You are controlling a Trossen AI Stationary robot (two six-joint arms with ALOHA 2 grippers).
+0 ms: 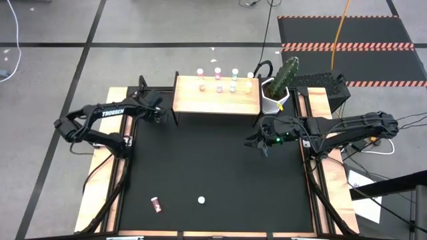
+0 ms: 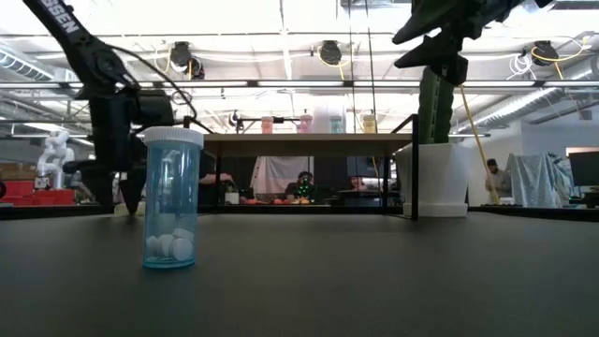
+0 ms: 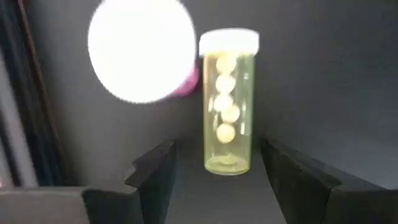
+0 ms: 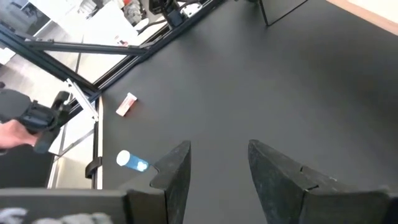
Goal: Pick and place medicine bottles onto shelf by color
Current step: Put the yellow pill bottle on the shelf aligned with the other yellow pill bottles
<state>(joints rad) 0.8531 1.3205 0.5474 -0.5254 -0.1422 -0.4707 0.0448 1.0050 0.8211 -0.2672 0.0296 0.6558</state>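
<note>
A yellow medicine bottle (image 3: 229,102) with a white cap lies on the black mat. My left gripper (image 3: 214,180) is open above it, one finger on each side of its bottom end, without touching. Beside it stands a pink bottle (image 3: 186,81) under a blurred white cap. In the high view my left gripper (image 1: 162,115) is by the shelf's left end. The light-wood shelf (image 1: 217,100) carries several bottles. A teal bottle (image 2: 172,198) stands upright near the front edge, and a pink one (image 1: 155,205) lies beside it. My right gripper (image 1: 259,145) hangs open over the mat's right part.
A white pot with a green cactus (image 1: 280,87) stands at the shelf's right end, close to my right arm. The shelf's black legs (image 2: 415,164) stand on the mat's far side. Wooden rails (image 1: 107,187) border the mat left and right. The mat's middle (image 1: 220,167) is bare.
</note>
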